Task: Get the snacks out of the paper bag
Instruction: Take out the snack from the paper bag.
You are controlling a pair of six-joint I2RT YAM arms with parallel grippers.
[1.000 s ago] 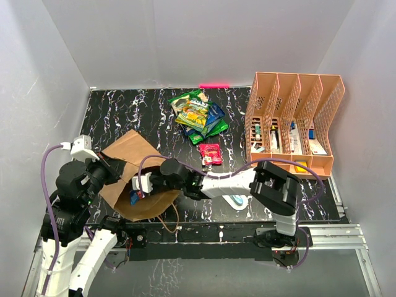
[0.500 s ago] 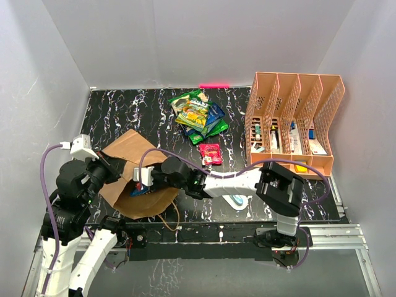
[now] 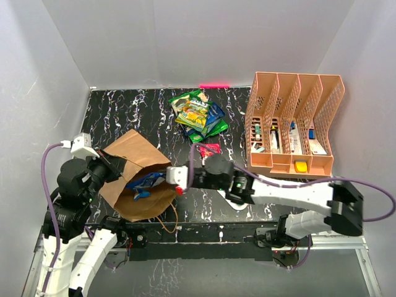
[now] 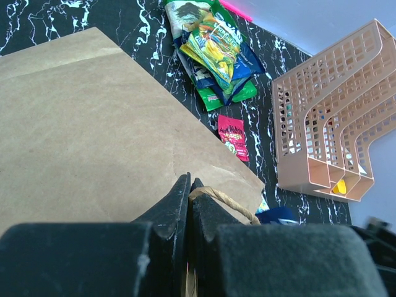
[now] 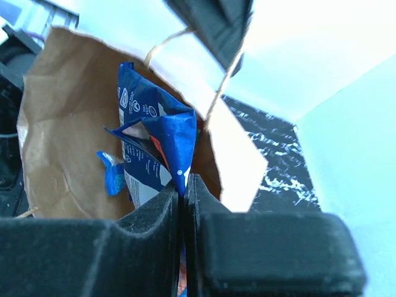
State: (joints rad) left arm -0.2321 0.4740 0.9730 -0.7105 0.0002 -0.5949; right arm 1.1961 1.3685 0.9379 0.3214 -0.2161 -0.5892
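The brown paper bag [image 3: 133,154] lies on its side at the near left, mouth toward the right. My left gripper [image 4: 189,185] is shut on its twisted handle [image 4: 230,203] and holds the mouth up. My right gripper [image 5: 184,189] is shut on a blue snack packet [image 5: 151,139] that hangs half out of the bag's mouth [image 3: 145,181]. A smaller blue packet [image 5: 112,175] lies deeper inside. A pile of green, yellow-green and blue snacks [image 3: 198,116] lies at the back middle. A red packet [image 3: 210,149] lies in front of the pile.
A peach mesh file organizer [image 3: 294,120] with small boxes stands at the right. A white-and-teal blister pack [image 3: 236,200] lies under my right arm. White walls close in the table on three sides.
My right arm has pulled back to the right, out of the bag's mouth, drawing the blue packet with it. The left gripper has held the handle still.
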